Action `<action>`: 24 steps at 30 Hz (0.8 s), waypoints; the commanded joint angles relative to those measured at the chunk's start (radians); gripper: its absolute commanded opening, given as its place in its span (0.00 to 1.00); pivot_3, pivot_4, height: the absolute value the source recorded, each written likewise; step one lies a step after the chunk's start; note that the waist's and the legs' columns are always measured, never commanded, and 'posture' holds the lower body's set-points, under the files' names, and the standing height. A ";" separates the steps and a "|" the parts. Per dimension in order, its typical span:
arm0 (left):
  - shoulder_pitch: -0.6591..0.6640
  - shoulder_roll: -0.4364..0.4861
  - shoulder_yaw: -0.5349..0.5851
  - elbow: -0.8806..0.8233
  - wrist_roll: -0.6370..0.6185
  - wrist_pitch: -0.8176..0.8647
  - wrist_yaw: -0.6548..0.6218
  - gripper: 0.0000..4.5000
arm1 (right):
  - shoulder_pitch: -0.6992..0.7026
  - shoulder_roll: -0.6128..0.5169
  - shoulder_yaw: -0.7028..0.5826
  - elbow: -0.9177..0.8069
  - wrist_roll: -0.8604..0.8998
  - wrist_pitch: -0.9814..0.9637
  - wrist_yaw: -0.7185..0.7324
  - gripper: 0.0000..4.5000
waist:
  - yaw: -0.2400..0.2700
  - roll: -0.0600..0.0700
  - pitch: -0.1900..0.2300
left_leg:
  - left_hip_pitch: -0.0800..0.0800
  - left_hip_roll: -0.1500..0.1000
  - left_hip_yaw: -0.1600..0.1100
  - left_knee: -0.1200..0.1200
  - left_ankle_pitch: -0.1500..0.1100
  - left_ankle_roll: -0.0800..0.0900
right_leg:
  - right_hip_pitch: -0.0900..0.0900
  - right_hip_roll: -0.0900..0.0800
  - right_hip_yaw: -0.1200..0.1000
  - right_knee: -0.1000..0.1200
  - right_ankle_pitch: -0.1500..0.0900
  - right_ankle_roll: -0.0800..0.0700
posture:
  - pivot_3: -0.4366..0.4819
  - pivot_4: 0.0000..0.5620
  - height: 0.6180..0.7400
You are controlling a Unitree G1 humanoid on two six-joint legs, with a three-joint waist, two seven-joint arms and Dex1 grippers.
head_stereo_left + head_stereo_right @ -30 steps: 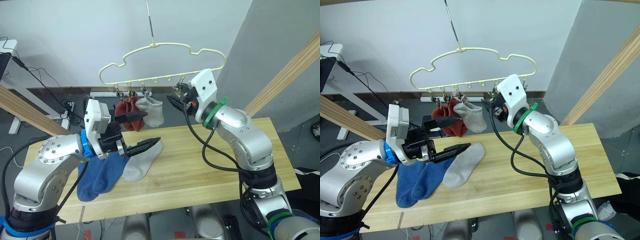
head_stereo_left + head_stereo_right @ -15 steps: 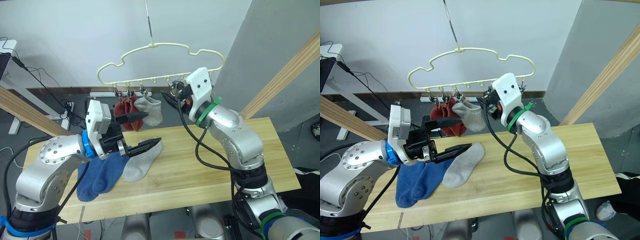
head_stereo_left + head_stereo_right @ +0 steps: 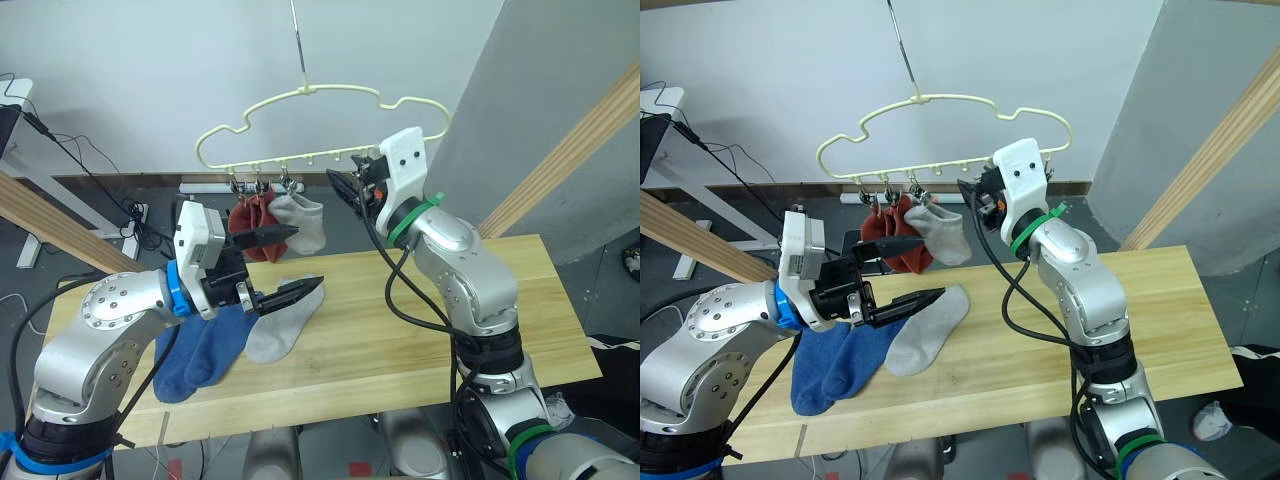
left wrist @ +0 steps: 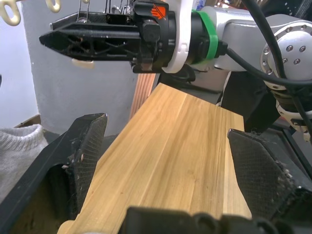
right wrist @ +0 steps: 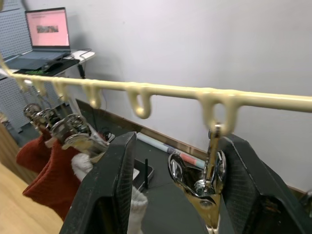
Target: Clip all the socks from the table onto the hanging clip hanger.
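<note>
Take the clip hanger [image 3: 320,125] as your landmark; it hangs by its long hook above the far edge of the tabletop [image 3: 420,330]. Below and to the left of the hanger, two blue socks [image 3: 205,350] lie side by side on the tabletop, and a light grey sock [image 3: 275,325] lies just beside them, touching the nearer blue one. Your left gripper [image 3: 285,262] hovers over that grey sock, lower than the hanger and left of its middle, its jaws spread wide and holding nothing. Under the hanger's left clips, two rust-red socks [image 3: 250,218] hang pressed together, with a second light grey sock [image 3: 305,222] clipped right next to them. Your right gripper [image 3: 343,187] is raised to the hanger's lower bar, right of the hung socks. In the right wrist view its jaws stand spread on either side of a bare metal clip [image 5: 202,178] that dangles from the bar, and you cannot tell whether they touch it.
</note>
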 commanded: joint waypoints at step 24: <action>0.017 -0.018 -0.007 -0.021 0.009 -0.011 -0.009 0.97 | 0.028 -0.063 0.015 -0.168 -0.025 0.107 -0.041 0.55 | 0.000 0.000 -0.002 | 0.000 0.000 0.000 0.000 0.001 0.001 | 0.000 0.000 0.000 0.000 0.001 -0.001 | 0.27 0.47 1.00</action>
